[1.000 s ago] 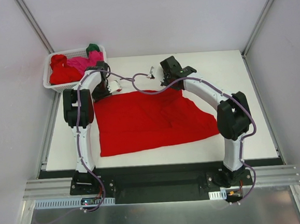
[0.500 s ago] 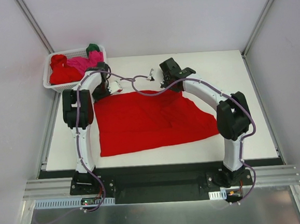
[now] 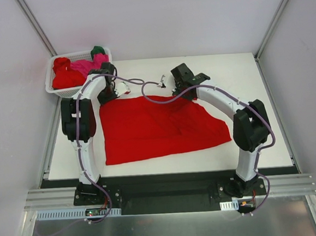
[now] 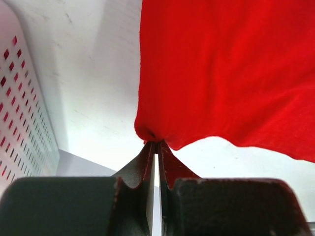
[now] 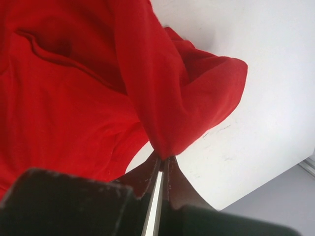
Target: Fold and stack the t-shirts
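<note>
Top external view gave us a white surface (image 3: pixel 242 78) with one bright red t-shirt (image 3: pixel 159 129) spread mostly flat across its middle, its near right corner running out to a point. Both arms arched over the shirt's far edge, and their purple cables (image 3: pixel 145 89) looped across that edge, but we could still pick out the two grippers from above. A white lattice basket (image 3: pixel 53 89) sat at the far left corner of the surface, just beside the left arm's wrist. In it we saw a crumpled red t-shirt (image 3: pixel 66 76), a magenta-pink t-shirt (image 3: pixel 91 64) and, at the far rim, a dark green t-shirt (image 3: pixel 98 50), heaped so that we could not tell their outlines apart.

From the left wrist, the left gripper (image 4: pixel 156 144) had its jaws pressed together on a small pinch of the spread shirt's corner, with the basket's perforated wall at the left margin. From the right wrist, the right gripper (image 5: pixel 164 158) likewise pinched a fold of the same red cloth beside a sleeve, drawn up into a peak. How much cloth lay between the fingers was hidden from us.
</note>
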### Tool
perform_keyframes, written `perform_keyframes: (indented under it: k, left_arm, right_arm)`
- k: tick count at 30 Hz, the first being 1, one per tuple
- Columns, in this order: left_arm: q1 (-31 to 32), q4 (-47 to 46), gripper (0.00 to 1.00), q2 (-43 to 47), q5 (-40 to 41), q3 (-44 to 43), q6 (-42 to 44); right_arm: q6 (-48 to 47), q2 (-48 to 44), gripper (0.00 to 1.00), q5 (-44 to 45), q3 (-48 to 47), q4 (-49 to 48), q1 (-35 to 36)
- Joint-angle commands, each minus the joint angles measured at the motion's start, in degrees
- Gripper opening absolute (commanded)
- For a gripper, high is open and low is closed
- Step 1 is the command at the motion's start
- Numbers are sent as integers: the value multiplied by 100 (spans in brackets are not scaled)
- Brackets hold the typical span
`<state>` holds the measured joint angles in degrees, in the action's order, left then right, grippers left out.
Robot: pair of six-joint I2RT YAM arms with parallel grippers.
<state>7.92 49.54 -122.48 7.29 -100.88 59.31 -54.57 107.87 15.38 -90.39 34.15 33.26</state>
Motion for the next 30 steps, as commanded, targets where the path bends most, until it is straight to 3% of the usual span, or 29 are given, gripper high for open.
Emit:
perform_keyframes:
  k: [1,22,30]
  left_arm:
    - [25,161,0,470,-88,165,-60]
    - [324,205,0,1261,115,754,-271]
    - [429,276,0,1595,264,1017,-350]
  right_arm:
    - [139,-486,1,0,39,74,41]
    - [-19,-1260,1,159,390,329,14]
    - [-28,-1576,1,-61,329,1137,-117]
